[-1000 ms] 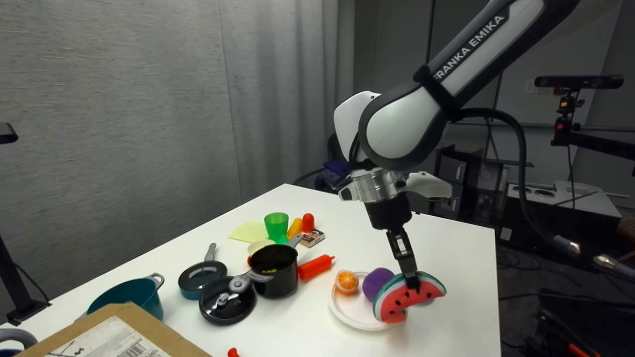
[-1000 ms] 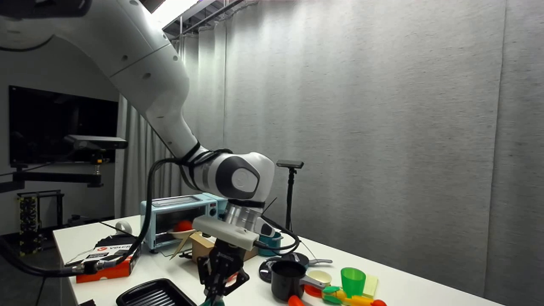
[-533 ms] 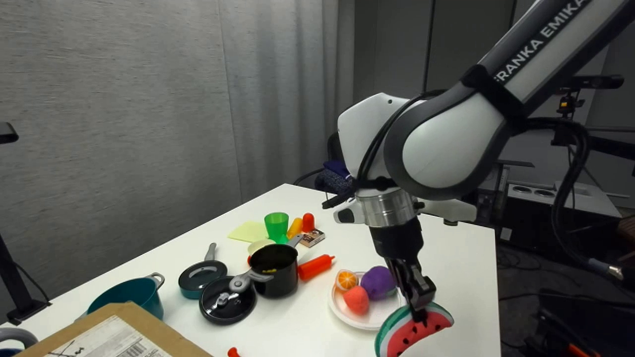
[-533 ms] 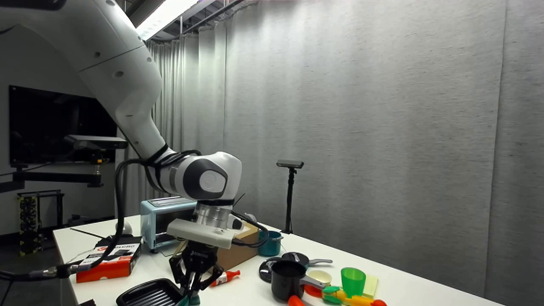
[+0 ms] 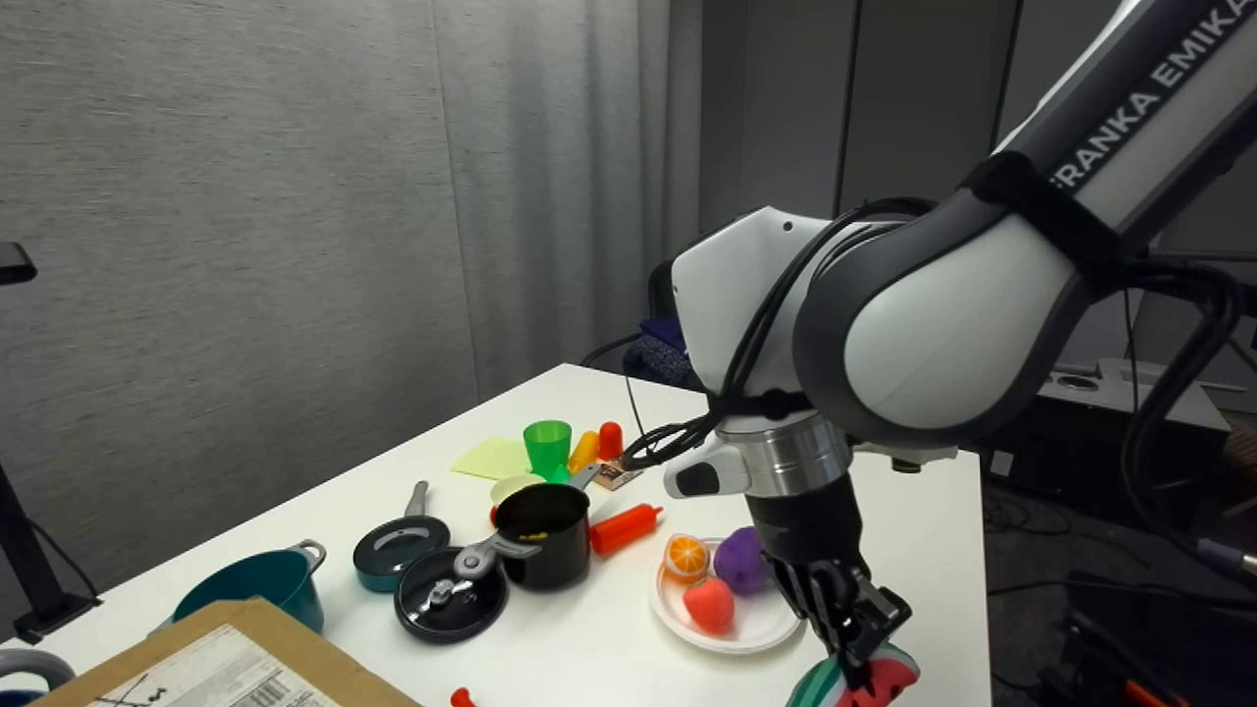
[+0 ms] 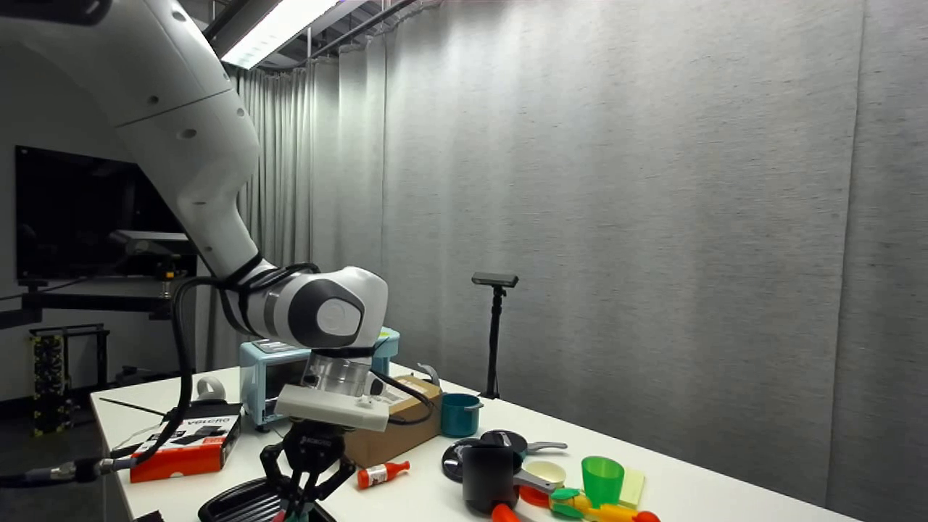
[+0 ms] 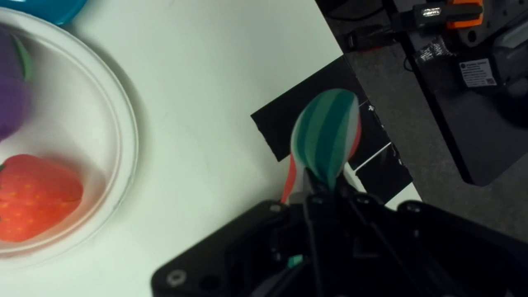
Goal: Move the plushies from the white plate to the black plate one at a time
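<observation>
My gripper (image 5: 856, 670) is shut on a watermelon-slice plushie (image 5: 889, 678), green-striped outside and red inside; it also shows in the wrist view (image 7: 326, 132). The white plate (image 5: 761, 633) stands behind the gripper and holds a red-orange strawberry plushie (image 5: 709, 604), a purple plushie (image 5: 741, 562) and an orange-slice plushie (image 5: 686, 558). In the wrist view the white plate (image 7: 103, 136) is at the left, apart from the gripper. The black ridged plate (image 6: 243, 500) lies at the bottom of an exterior view, with the gripper (image 6: 297, 500) in front of or over its right part.
A black pot (image 5: 545, 540), a lid (image 5: 452, 597) and a red bottle (image 5: 627, 530) stand beyond the white plate. A cardboard box (image 6: 395, 435), a light-blue toaster oven (image 6: 272, 373) and an orange box (image 6: 188, 449) are near the black plate. A blue round thing (image 7: 53, 8) is beside the white plate.
My gripper has carried the watermelon plushie away from over the white plate, toward the black plate's side. The strawberry plushie, mostly hidden before, now shows.
</observation>
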Controlling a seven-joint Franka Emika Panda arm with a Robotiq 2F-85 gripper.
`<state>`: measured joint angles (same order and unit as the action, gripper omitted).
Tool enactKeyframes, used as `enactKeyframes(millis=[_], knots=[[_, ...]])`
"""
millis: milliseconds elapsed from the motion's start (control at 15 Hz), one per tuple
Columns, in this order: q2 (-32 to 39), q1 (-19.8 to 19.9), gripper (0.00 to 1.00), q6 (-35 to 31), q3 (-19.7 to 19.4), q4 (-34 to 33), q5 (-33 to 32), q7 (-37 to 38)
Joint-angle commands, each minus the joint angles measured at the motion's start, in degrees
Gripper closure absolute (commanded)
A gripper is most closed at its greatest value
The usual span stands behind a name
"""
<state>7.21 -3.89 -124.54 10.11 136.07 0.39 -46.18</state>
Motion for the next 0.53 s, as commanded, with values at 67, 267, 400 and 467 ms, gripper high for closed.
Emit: enactKeyframes(millis=[67,267,400,467], knots=[[-3.4,-0.8,0.98,-3.5,0.1,3.0,2.8,-2.0],[-4.0,-0.7,0.98,-6.1,0.1,3.9,6.8,-2.3],[-4.2,-0.8,0.98,-8.4,0.0,4.4,8.8,-2.1],[-4.1,-0.8,0.98,-9.1,-0.1,4.4,9.6,-2.1]])
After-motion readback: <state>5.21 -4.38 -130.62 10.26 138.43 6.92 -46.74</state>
